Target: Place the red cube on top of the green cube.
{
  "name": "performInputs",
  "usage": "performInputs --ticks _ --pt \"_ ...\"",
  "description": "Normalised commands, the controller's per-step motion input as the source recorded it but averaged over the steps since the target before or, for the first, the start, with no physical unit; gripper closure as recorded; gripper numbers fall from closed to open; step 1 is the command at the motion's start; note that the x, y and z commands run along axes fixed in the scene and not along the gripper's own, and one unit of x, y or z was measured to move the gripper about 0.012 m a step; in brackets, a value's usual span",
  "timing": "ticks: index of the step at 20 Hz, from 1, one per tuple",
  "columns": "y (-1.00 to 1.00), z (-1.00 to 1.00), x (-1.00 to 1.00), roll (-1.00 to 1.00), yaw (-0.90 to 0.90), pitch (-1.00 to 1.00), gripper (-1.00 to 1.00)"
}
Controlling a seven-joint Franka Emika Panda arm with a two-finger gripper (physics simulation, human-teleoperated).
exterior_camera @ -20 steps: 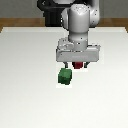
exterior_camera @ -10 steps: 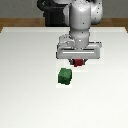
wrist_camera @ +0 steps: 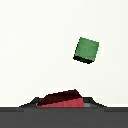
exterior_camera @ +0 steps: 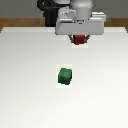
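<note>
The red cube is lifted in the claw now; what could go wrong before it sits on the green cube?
1. The red cube shows only partly below the claw, so how firm the grip is cannot be judged; it might slip during the move.
2. The green cube sits turned at an angle in the wrist view and is barely larger, so a slightly off-center release could tip the red cube onto the table.

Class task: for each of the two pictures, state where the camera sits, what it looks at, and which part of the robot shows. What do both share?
Exterior view: off the arm, facing it across the white table; arm and tool show.
Wrist view: on the wrist, looking down; only the tool's edge shows.
Shared: the small matte dark red cube in the tool, the small matte dark green cube.
</note>
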Motion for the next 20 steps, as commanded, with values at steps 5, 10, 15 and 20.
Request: performInputs --ticks 5,10,15,20 --pt "-0.40 0.00 0.00 0.00 0.00 0.00 1.00" --pt "-0.40 0.00 0.00 0.00 0.00 0.00 1.00" --pt "0.00 0.00 0.20 0.00 0.00 0.00 1.00" --pt "0.00 0.00 1.00 0.00 0.00 0.00 1.00"
